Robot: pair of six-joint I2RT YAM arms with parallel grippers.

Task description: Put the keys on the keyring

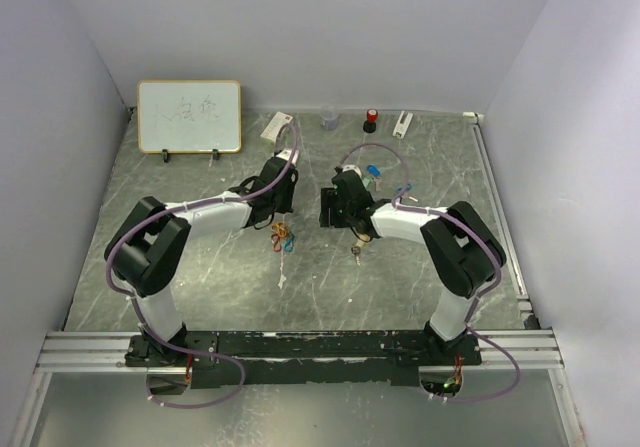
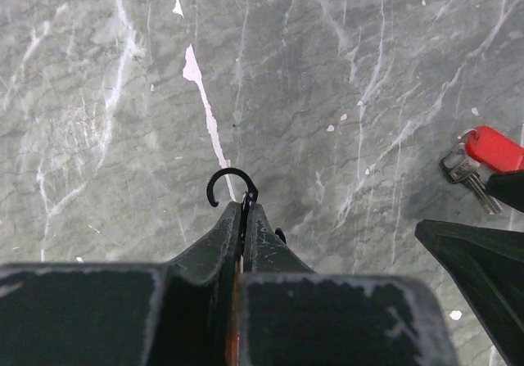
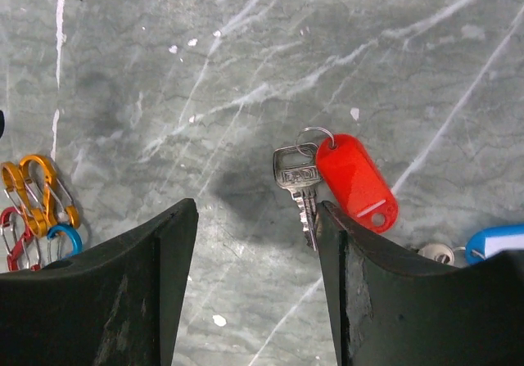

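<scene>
Left wrist view: the left pincer (image 2: 246, 209) is clenched tight on a thin black hook-shaped keyring (image 2: 230, 178). The ring juts from its tips above the grey marbled desk (image 2: 98, 96), well to the left of a silver key with a red plastic tag (image 2: 479, 160).

Right wrist view: the right pincer (image 3: 258, 210) is released, its fingers apart and holding nothing. The red-tagged key lies flat on the desk, its blade tip just beside the right finger's inner edge. To the key's right a blue plastic tag (image 3: 495, 239) shows, partly hidden. Far to the key's left lies a bunch of orange, red and blue carabiner clips (image 3: 37, 210).

Top external view: the key is hidden by the right pincer. The left pincer hangs to the key's left, above the clips.
</scene>
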